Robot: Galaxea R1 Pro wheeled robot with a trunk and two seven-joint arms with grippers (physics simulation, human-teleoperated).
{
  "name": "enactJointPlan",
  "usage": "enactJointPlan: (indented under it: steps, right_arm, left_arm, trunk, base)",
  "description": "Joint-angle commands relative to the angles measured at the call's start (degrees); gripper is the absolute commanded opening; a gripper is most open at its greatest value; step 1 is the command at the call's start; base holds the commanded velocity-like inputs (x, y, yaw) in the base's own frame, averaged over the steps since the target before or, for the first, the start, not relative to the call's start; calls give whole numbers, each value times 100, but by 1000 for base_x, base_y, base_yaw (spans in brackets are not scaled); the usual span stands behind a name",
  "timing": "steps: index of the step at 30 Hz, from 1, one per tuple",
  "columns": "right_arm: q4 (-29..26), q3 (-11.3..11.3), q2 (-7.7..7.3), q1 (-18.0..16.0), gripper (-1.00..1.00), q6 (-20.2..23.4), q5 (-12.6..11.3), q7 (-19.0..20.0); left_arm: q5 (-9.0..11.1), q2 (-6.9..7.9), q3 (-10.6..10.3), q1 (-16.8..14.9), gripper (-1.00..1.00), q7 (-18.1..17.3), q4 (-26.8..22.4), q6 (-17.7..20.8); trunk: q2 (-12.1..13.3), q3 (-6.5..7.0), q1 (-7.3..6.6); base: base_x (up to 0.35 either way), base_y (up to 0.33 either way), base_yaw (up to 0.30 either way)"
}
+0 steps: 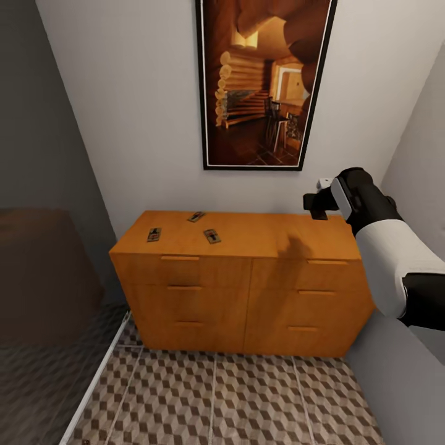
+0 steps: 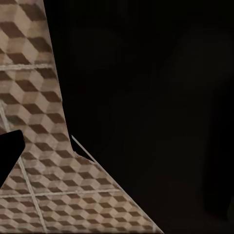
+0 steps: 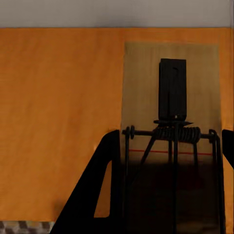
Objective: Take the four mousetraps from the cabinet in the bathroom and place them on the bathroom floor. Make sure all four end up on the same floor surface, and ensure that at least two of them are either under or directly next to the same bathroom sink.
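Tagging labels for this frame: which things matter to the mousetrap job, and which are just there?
Job:
held mousetrap, between the right gripper fingers
left mousetrap, rear mousetrap and middle mousetrap, on the cabinet top
cabinet
bathroom floor

Just there:
framed picture
wall

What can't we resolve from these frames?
- Fourth mousetrap: its lower end is dark and cut off by the right wrist view's edge.
- Right gripper: head view shows a dark lump, the arm covering its fingers.
- Three mousetraps on the cabinet: too small for detail.
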Motion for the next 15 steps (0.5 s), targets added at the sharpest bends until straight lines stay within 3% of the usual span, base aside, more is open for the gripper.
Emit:
enactJointPlan:
  steps: [1, 15]
  right_arm:
    - [-4, 12, -4, -3, -100, 21, 0, 26]
    - [25, 21, -3, -4, -100, 7, 0, 26]
  left_arm:
    - [-6, 2, -34, 3, 100, -4, -10, -9]
    - [-6, 2, -34, 3, 100, -4, -10, -13]
  trunk:
    - [-3, -4, -4]
    - [-3, -4, -4]
  base:
    - [-329, 0, 0]
    - [-331, 0, 0]
